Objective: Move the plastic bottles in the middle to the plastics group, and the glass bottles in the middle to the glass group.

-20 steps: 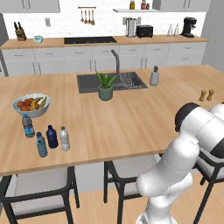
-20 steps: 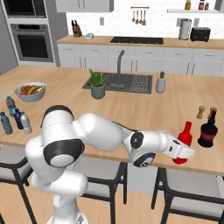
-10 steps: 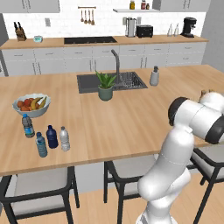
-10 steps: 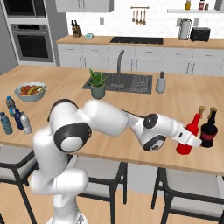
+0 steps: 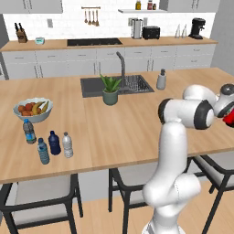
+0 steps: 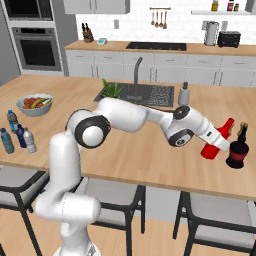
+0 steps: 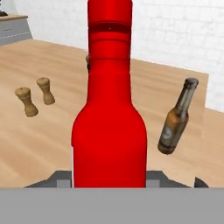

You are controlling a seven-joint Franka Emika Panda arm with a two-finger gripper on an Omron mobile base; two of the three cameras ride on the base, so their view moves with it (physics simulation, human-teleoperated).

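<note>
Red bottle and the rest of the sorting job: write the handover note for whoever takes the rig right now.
Gripper: shut on the red bottle, carried tilted over the counter's right end, right beside the dark round bottle. The hand view also shows a brown bottle ahead.

Far left end, by the fruit bowl: the navy bottle and the clear grey bottle stand next to the two blue-labelled water bottles.

Done: the plastics appear grouped, and the red bottle has been brought to the glass bottles.
Left: set the red bottle down upright there, release, and back away.
</note>
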